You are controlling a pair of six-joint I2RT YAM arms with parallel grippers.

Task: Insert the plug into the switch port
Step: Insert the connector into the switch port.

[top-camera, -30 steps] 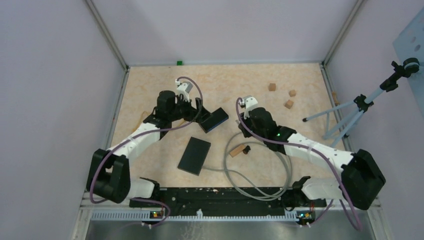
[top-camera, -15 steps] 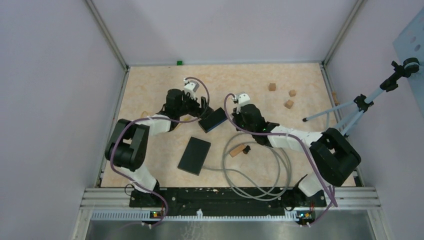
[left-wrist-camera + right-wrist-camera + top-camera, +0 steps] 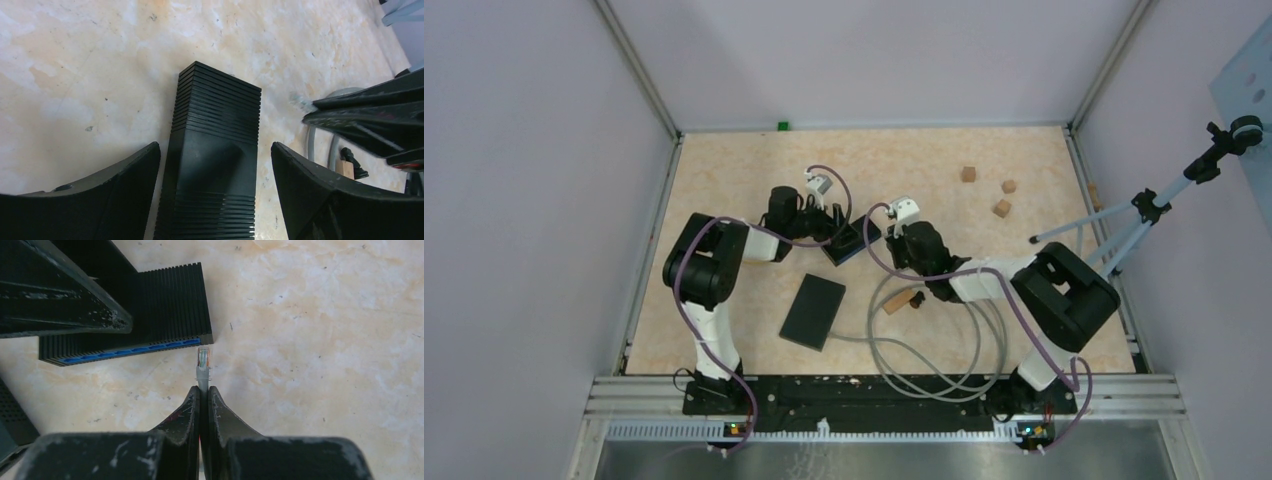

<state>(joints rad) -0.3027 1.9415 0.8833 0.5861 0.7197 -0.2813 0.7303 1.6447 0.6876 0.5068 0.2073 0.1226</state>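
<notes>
Plug (image 3: 203,361), 1, pinched by right end effector (image 3: 203,390); left end effector (image 3: 215,146) open around 1 switch (image 3: 218,97).

Saw a black switch (image 3: 150,305), finely ribbed, with a bright blue strip (image 3: 130,351) along its port face. Noted a clear plug (image 3: 203,359) with tiny coloured wires inside, on a grey cable (image 3: 924,365). Found the surface (image 3: 325,340) mottled beige and cream, flecked with dark specks. Made out a plain matte black box (image 3: 813,310), tan wooden cubes (image 3: 1002,208), white-and-black arms (image 3: 714,345) trailing purple leads (image 3: 686,315), and lilac walls (image 3: 524,200).
</notes>
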